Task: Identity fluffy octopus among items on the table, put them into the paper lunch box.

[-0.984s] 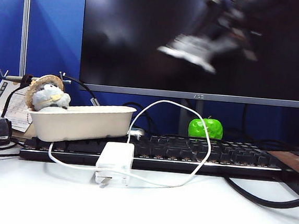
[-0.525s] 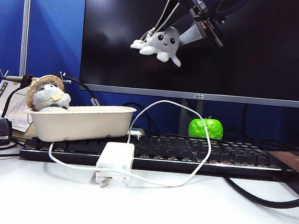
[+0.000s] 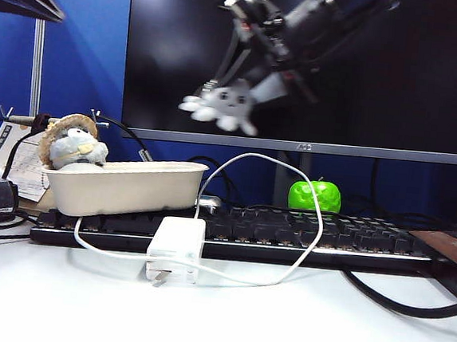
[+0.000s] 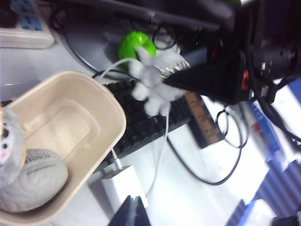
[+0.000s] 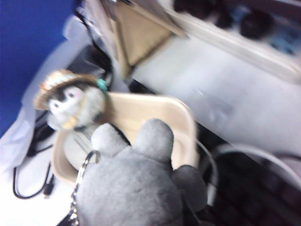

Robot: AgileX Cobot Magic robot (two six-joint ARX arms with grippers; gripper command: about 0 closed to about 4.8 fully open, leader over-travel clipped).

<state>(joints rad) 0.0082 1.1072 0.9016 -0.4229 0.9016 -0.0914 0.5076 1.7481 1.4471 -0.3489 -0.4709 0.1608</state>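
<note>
Your right gripper (image 3: 256, 85) hangs high in the air in front of the dark monitor screen (image 3: 397, 74), its jaws part-way apart and clamped on the small light-grey plush fluffy octopus (image 3: 222, 106), which dangles from it with its tentacles spread and its face toward the exterior camera. In your right wrist view the octopus (image 5: 136, 183) fills the near foreground, with a metal key ring (image 5: 82, 174) on its side. Below and to the left of the octopus in the exterior view you have the off-white oblong paper lunch box (image 3: 123, 184), sitting on the left end of the black keyboard (image 3: 303, 233) and well apart from the toy. A grey-white plush animal in a straw hat (image 3: 72, 143) rests at the box's far left end, and your left wrist view shows a pale rounded object with printed letters (image 4: 35, 186) lying inside the box (image 4: 101, 108) beside it. A white rectangular power adapter (image 3: 175, 246) stands on the plain white table (image 3: 215, 322) just in front of the keyboard, its white cable (image 3: 288, 216) looping up over the keys. A glossy green apple-shaped object (image 3: 314, 196) sits behind the keyboard near the monitor stand. Of your left gripper (image 4: 131, 214) you see only a dark tip at the edge of its own wrist view, above the table near the adapter, and it is closed.
</note>
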